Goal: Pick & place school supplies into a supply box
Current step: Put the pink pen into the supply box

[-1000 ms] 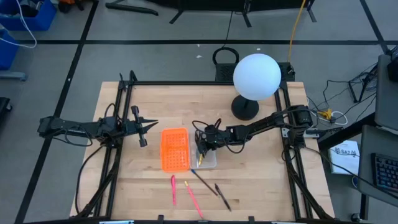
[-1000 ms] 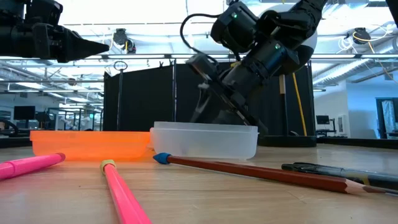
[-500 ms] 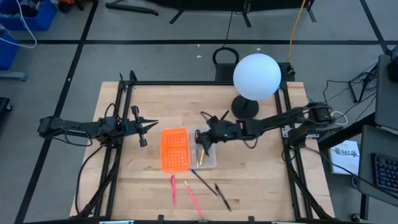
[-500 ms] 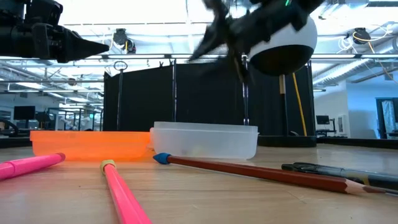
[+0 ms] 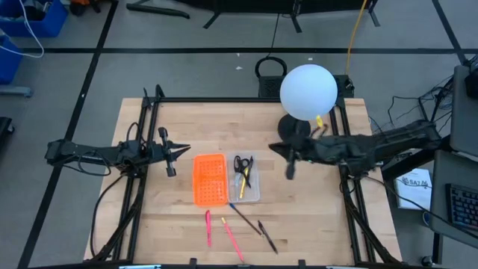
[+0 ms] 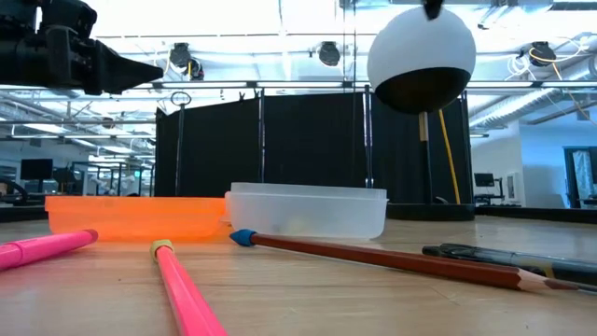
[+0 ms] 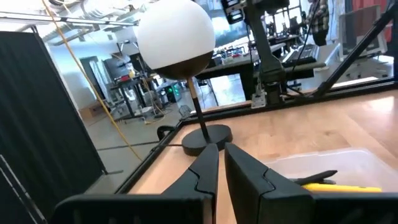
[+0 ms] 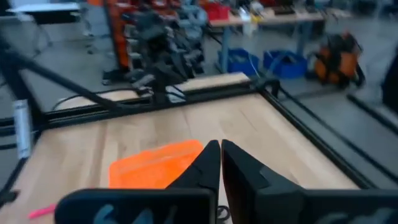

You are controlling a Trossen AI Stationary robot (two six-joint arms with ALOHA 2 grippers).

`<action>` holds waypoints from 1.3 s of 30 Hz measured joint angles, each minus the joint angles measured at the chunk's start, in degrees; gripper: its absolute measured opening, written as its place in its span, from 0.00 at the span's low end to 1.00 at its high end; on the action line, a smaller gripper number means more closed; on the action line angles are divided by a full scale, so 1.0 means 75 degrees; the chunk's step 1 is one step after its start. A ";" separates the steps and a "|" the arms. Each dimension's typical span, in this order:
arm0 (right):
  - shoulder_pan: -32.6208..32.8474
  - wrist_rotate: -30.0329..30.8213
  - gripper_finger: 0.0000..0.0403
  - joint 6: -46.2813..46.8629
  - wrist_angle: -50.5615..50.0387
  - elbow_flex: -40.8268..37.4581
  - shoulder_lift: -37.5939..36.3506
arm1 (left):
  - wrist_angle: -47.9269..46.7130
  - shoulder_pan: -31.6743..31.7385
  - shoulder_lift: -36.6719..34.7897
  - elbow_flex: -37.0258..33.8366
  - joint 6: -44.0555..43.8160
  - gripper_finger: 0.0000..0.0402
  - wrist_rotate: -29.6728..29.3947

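Scissors (image 5: pixel 240 164) boxed in the clear tray (image 5: pixel 254 196); my right gripper (image 5: pixel 290 169), jaws pressed together and empty, draws back to the right, away from it

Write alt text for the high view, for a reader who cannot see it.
Seen from above, a clear supply box mid-table holds scissors and a yellow pencil, beside an orange panel. Four pens and pencils lie on the table nearer the front edge. The right gripper hangs shut right of the box; the left gripper waits at the left.
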 joint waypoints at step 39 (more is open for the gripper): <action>0.0513 -0.3034 0.00 -0.2279 0.1946 -0.5528 -0.5527 | -0.3673 -0.0058 -0.0886 0.1744 -0.1149 0.02 0.2220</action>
